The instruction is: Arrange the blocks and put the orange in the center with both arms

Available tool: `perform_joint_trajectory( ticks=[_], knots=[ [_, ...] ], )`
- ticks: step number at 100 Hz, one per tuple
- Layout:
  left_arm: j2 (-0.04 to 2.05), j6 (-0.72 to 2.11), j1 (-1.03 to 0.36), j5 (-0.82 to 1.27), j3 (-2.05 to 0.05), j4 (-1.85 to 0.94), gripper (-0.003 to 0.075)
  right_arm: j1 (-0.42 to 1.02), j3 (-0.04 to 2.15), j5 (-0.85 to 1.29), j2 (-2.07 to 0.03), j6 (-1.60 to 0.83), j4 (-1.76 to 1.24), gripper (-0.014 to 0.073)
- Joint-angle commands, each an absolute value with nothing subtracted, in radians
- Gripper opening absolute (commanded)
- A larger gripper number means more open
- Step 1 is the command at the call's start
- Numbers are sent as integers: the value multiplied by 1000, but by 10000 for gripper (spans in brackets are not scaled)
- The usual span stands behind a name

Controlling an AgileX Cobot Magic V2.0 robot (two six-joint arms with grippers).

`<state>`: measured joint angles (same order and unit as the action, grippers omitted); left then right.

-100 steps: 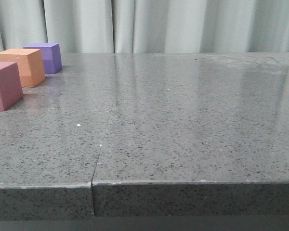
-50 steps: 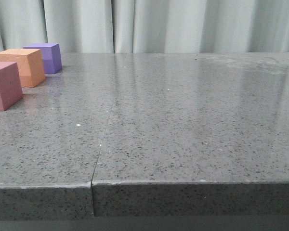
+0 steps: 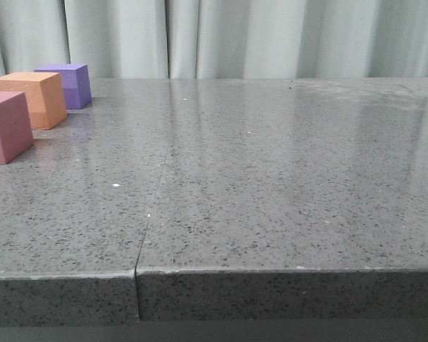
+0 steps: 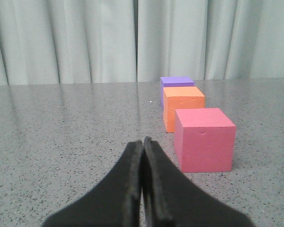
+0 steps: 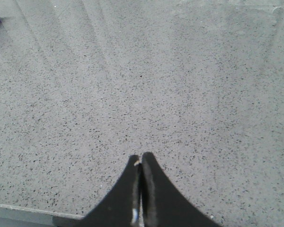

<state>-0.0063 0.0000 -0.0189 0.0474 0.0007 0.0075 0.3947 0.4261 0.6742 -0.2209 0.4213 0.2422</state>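
Three cubes stand in a row at the table's far left. The pink cube [image 3: 6, 126] [image 4: 204, 139] is nearest, the orange cube [image 3: 34, 98] [image 4: 182, 105] sits in the middle, and the purple cube [image 3: 69, 84] [image 4: 175, 82] is farthest. Small gaps separate them. My left gripper [image 4: 143, 140] is shut and empty, low over the table, short of the pink cube and to its side. My right gripper [image 5: 140, 158] is shut and empty above bare stone near the table's front edge. Neither gripper shows in the front view.
The grey speckled stone tabletop [image 3: 271, 178] has a seam [image 3: 153, 206] running from front to back. Its front edge [image 5: 19, 209] shows under my right gripper. Pale curtains [image 3: 235, 35] hang behind the table.
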Motion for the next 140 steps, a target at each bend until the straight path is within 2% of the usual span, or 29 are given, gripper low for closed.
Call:
perform_joint_trajectory(
  ticks=[1, 13, 49, 82, 91, 140],
  knots=[
    [-35, -9, -18, -37, 40, 0, -20, 388, 449, 595, -230, 417, 273, -7],
    [-35, -9, -18, -37, 40, 0, -20, 348, 437, 539, -230, 412, 265, -7],
    [-35, -9, -18, -37, 40, 0, -20, 111, 196, 49, -157, 131, 28, -7],
    [-35, -9, -18, -37, 40, 0, -20, 23, -14, 22, 35, 130, 12, -7],
    [-35, -9, -18, -37, 40, 0, -20, 23, -11, 64, 33, 130, 10, -7],
    [-33, -9, -18, -37, 40, 0, -20, 23, -11, -27, 33, 130, 11, -7]
  ],
)
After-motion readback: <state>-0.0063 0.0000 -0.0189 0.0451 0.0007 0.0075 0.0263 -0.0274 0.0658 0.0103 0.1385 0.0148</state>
